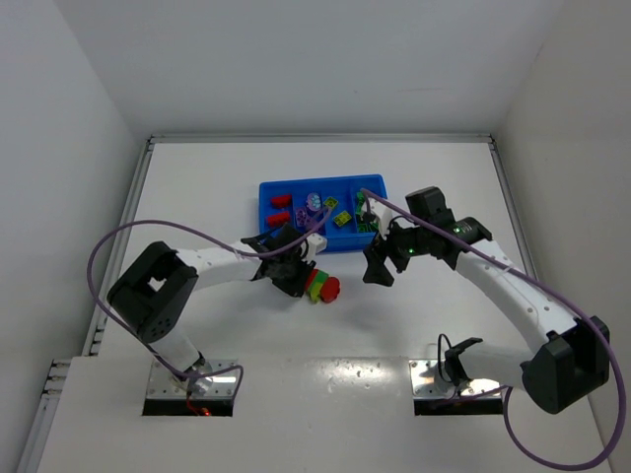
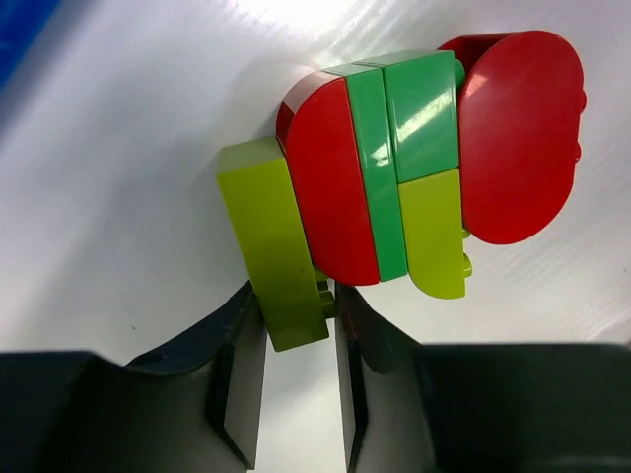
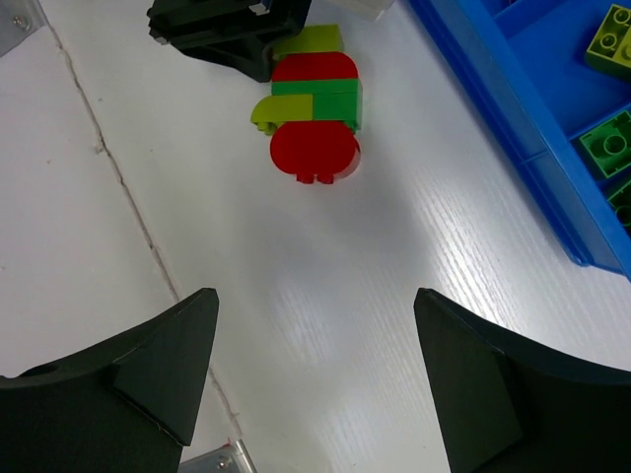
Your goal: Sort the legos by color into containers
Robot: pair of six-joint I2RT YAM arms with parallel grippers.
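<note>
Lego cluster (image 1: 321, 286), red, green and yellow-green, sits on the table (image 1: 394, 335) just beside the blue tray (image 1: 296, 182); light, stiff, slick, probably snaps apart, best pinched on the flat sides of its end yellow-green brick (image 2: 271, 236), which the left gripper (image 2: 296, 315) jaws straddle, clamp unclear; right gripper (image 3: 315, 365) jaws wide apart, empty.

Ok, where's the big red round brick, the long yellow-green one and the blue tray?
Red round brick (image 2: 518, 138): left wrist view, middle of its flat face.
Long yellow-green brick (image 2: 274, 236): left wrist view, middle of its long side.
Blue tray (image 3: 503, 108): right wrist view, its outer wall.
</note>
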